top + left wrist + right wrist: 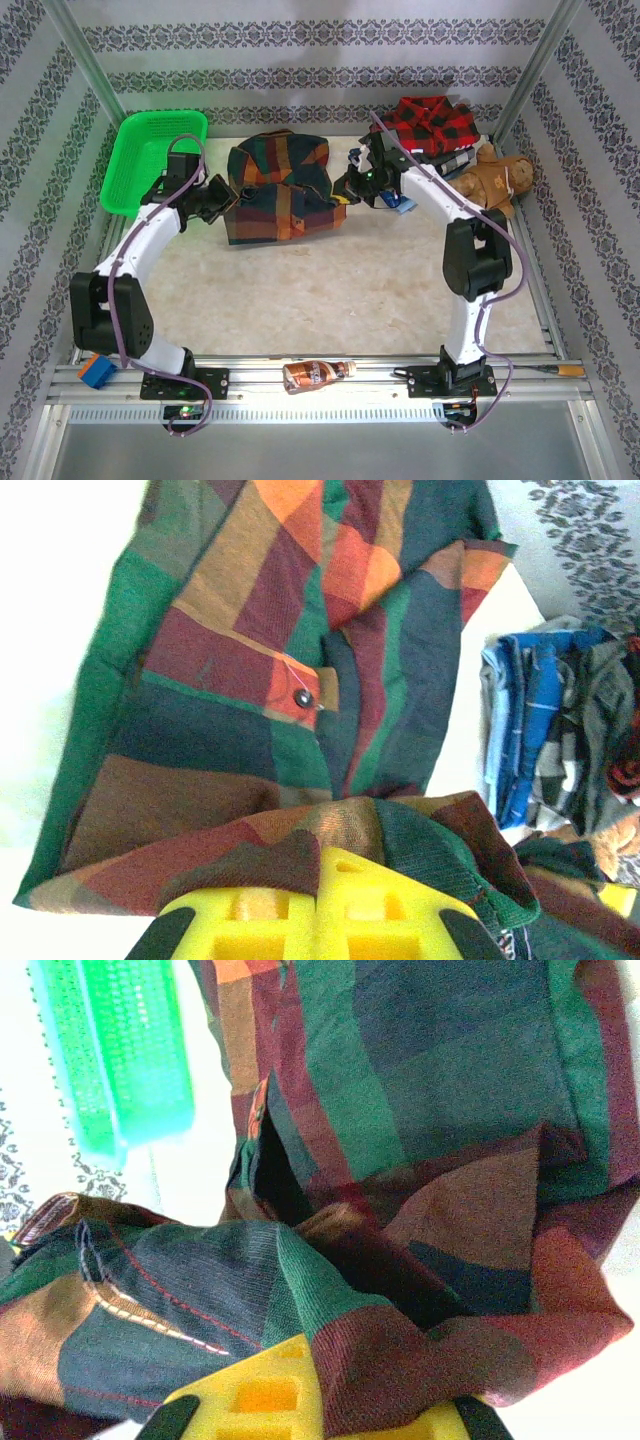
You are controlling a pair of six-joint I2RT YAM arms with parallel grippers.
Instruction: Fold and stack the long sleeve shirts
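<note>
Okay, left gripper (218, 200) and right gripper (350, 188) each clamp the plaid shirt (280, 185); a shallow pinch could slip mid-fold.

1. plaid shirt (250, 680): near fold bunched over the left gripper (318, 875), fingertips buried; far end cut by the top edge.
2. pile of other shirts (550, 730), right of the fingers: cropped at the edge, blurred, garments hard to separate.
3. right gripper (315, 1375): tips under cloth.
4. green basket (120, 1050), ahead-left of the fingers: cropped, blurred.
</note>
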